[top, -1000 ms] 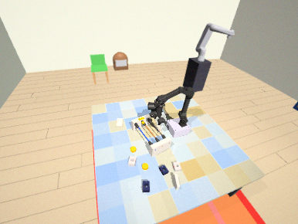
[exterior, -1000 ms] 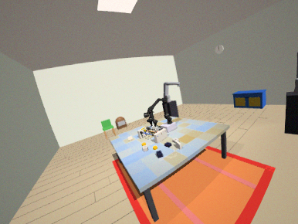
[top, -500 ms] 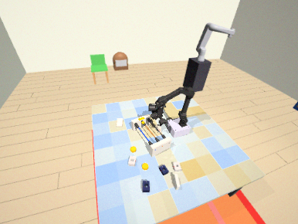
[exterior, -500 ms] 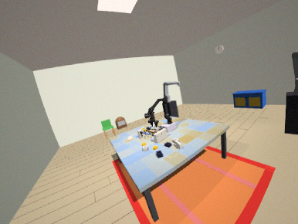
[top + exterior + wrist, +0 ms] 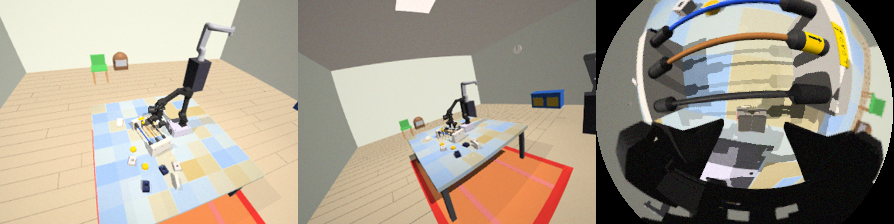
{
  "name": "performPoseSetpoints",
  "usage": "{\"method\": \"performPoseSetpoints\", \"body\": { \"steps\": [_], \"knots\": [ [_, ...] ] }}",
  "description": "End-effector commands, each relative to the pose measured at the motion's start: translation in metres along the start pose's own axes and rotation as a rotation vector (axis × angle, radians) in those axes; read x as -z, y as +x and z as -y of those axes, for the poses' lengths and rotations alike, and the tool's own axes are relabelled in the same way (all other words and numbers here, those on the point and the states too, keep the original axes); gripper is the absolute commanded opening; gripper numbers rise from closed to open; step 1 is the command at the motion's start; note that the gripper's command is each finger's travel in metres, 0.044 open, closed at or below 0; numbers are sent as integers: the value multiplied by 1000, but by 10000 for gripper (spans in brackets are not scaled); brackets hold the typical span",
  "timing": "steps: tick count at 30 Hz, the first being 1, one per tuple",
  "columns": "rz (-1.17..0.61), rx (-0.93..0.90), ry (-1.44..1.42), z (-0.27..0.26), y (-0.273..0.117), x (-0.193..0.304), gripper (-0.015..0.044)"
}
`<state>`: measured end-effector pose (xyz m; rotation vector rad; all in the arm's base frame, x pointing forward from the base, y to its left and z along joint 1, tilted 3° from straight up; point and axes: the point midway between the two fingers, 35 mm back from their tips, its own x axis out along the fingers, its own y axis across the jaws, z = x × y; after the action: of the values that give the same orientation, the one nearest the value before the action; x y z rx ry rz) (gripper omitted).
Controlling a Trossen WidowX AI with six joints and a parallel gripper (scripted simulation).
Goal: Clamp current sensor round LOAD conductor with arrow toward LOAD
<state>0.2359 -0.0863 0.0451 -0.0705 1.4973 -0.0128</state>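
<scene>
Fingers are standing wide and empty; I'm presumably leaving room for the sensor, seemingly waiting beyond and between their tips.

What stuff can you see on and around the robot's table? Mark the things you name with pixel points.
Patchwork table (image 5: 112, 185) (image 5: 429, 170): one, blue and tan, centre
Cables (image 5: 728, 37): at least three, blue, orange-brown, black, between two pale end blocks (image 5: 161, 147) (image 5: 458, 135)
Yellow round things (image 5: 133, 149) (image 5: 145, 166): two, tabletop
Dark blocks (image 5: 146, 188) (image 5: 164, 168): two, tabletop
Chair (image 5: 99, 68) (image 5: 405, 125): one, green, behind table
Cabinet (image 5: 545, 94): one, blue, far right
Wall clock (image 5: 517, 49): one, pale, high up
Robot arm (image 5: 171, 98) (image 5: 454, 104): one, black, table's far side
Gripper (image 5: 754, 123): one, black, open near cables
</scene>
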Motion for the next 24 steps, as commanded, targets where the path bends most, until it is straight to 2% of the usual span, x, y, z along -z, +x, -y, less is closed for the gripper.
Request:
{"method": "performPoseSetpoints", "body": {
  "steps": [1,18,24],
  "knots": [
    [-17,-4,-4,-1,11,4,440],
    [-17,-4,-4,-2,28,6,440],
    [-4,-2,0,-1,24,3,282]
  ]
}}
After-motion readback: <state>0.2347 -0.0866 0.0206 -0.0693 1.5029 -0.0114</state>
